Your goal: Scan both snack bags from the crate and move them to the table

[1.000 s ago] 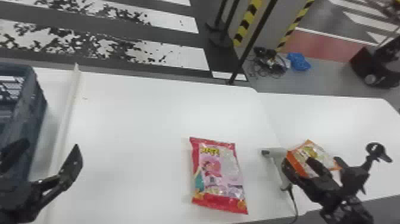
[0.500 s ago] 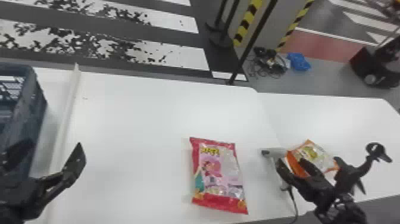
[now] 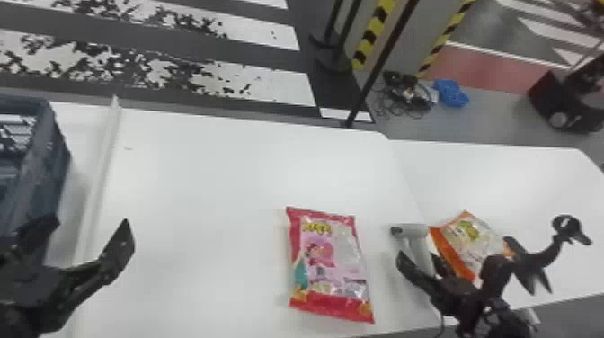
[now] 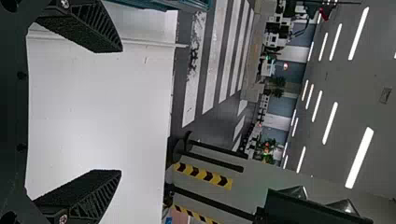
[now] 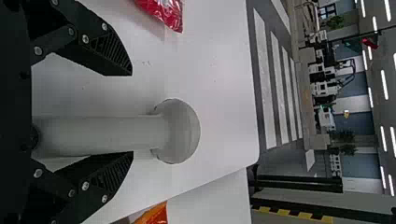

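From where I stand, the head view gives both snack bags lying flat on the white table [image 3: 202, 189]: the pink-and-red bag [image 3: 330, 265] near the middle, the orange bag [image 3: 481, 242] farther right, beyond the grey scanner [image 3: 414, 230]. The right wrist view brings that scanner close, its handle between the right gripper's [image 3: 418, 257] spread fingers. The left gripper [image 3: 87, 224], wide and empty, is beside the crate [image 3: 45, 175]; its wrist view adds ceiling lights [image 4: 359, 156].
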### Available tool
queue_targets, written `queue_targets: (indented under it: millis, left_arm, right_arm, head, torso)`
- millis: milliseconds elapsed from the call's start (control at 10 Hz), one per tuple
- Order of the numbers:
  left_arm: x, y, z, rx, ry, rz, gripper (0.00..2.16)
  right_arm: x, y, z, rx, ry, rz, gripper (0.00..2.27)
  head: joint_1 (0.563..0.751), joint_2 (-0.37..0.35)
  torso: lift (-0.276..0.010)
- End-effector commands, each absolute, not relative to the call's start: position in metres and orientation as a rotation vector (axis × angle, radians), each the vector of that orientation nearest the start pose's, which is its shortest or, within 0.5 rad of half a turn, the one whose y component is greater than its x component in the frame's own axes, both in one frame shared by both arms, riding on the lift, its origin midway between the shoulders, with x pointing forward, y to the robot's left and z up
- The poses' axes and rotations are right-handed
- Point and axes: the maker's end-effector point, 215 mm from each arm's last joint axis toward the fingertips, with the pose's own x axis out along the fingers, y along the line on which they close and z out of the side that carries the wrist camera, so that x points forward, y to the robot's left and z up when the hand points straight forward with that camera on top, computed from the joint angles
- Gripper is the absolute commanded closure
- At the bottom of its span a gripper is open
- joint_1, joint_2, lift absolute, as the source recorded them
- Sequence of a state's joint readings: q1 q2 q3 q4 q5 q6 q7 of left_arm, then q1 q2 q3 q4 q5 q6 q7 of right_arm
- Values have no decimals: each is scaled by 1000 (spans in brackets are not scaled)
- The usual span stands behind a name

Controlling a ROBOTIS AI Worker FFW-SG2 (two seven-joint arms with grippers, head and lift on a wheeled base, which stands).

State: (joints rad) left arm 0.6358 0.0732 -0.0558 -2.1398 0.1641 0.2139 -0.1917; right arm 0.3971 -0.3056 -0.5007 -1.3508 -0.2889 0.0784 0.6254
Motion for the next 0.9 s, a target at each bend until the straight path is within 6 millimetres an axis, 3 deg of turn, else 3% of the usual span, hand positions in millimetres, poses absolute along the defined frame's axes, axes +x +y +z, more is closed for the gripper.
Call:
queue_targets:
  millis: [0,400,500,600,800]
  left_arm:
    - [385,151,-403,-154,281,-289,66]
    - [385,149,-408,-151,287,-296,66]
    - [385,149,-408,-150,287,-297,66]
    - [385,149,-408,-147,288,-297,66]
    - [387,153,-407,-140,278,-283,66]
  right_arm:
    - [345,-496,-555,130,532,65,2250]
    - [328,-490,-525,131,475,21,2250]
    - [322,-485,-521,199,474,5,2250]
    - [304,-469,-515,257,506,9,2250]
    - [277,-415,-477,294,505,74,2253]
  head:
    - [695,-350]
    - [695,-350]
    - [695,-350]
    - [695,-350]
    - [695,-350]
  torso:
    - [-87]
    - [-87]
    - [-87]
    - [-87]
    - [-87]
